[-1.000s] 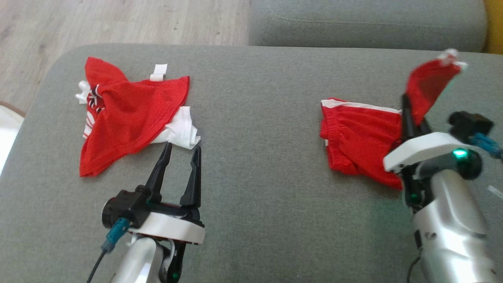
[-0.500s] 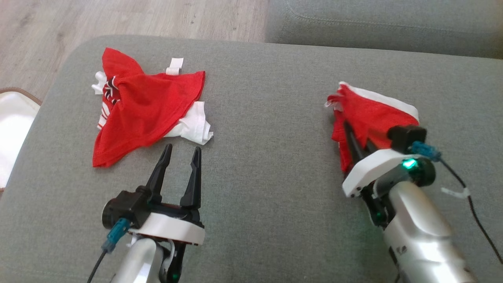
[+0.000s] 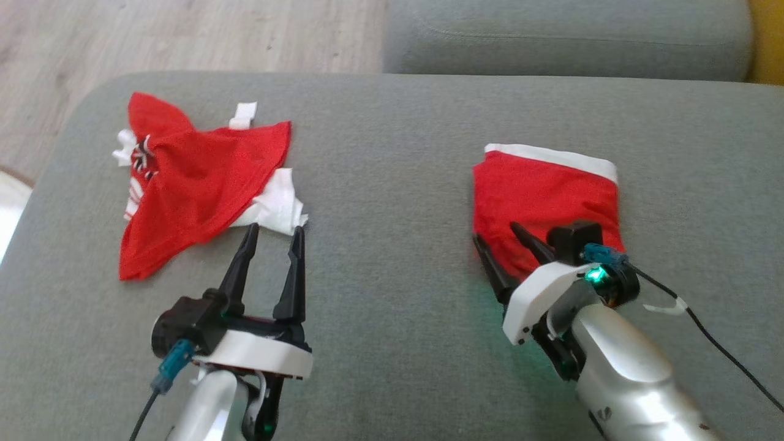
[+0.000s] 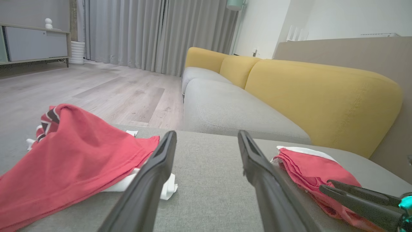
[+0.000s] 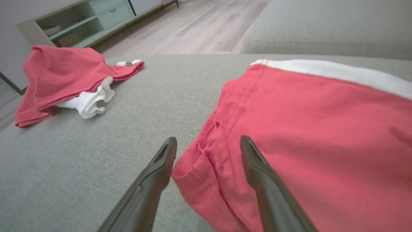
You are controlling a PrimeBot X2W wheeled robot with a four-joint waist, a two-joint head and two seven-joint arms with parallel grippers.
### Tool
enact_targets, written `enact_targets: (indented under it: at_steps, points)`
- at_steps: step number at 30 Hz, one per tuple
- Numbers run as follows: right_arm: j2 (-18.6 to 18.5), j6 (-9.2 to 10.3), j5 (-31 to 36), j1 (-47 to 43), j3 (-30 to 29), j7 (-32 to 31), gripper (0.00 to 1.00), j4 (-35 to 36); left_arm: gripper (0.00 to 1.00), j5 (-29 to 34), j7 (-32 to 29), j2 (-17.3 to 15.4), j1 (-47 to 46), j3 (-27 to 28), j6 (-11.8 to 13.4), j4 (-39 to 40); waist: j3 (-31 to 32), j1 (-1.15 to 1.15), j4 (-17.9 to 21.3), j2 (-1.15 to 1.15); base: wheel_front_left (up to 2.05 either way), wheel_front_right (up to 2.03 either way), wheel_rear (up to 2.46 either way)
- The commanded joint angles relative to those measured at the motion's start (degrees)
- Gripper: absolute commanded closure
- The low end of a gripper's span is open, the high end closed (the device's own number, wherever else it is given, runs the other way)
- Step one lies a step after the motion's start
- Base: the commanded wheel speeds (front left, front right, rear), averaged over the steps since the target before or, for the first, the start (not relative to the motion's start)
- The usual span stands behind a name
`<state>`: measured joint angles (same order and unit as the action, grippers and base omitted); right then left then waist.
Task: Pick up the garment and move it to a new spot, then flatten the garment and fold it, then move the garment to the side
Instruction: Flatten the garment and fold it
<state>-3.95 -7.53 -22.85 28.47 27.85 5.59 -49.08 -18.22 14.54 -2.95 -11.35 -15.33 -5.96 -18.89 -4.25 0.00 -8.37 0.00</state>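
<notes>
Two red fabric garments; dark-fingered left tool [image 3: 275, 229] and right tool [image 3: 495, 233], both open. The right tool straddles the folded garment's [image 3: 545, 196] near-left corner.

Support surface: a grey fabric seat cushion [image 3: 392, 184] with a rounded far-left corner. Two items lie directly on it, well apart.

Right of centre: a folded red garment [image 3: 545, 190]. It lies flat in a roughly square stack, with a white band along its far edge. Its layered edges show on the left side.

Far left: a crumpled red garment [image 3: 196, 184], spread unevenly. White fabric protrudes at its near-right and far-left edges, and a small white tab shows at its far edge.

Grey fabric shows between the two items.
</notes>
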Motion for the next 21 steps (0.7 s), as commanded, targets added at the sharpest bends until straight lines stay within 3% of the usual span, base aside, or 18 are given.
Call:
enact_targets:
  at_steps: [1,6,11,16,21]
  points:
    - [0.28,0.04,-0.16,0.95,1.31,1.21,0.00,2.37,0.00,-0.19,0.46,-0.85,-1.88,2.14,0.35,1.99,0.52,0.00,0.89,0.00,0.00,0.00,0.00]
    - [-3.60,0.04,1.48,1.68,-0.20,5.79,0.00,6.84,0.00,-0.09,0.46,-0.90,-2.14,3.00,0.68,3.40,1.38,0.00,3.25,0.00,0.00,0.00,0.00]
    - [-6.24,0.04,6.80,0.96,-9.23,8.47,0.00,12.42,0.00,-0.04,0.46,-0.84,-2.28,4.24,1.08,4.81,1.63,0.00,5.33,0.00,0.00,0.00,0.00]
    - [-3.54,0.04,13.98,-3.85,-20.91,9.16,0.00,19.07,0.00,0.24,0.46,-0.68,-2.10,4.97,1.09,5.64,1.48,0.00,6.79,0.00,0.00,0.00,0.00]
    - [0.10,0.04,19.16,-10.55,-28.70,9.31,0.00,25.96,0.00,0.54,0.46,-0.49,-1.38,5.53,0.66,5.79,1.06,0.00,7.70,0.00,0.00,0.00,0.00]
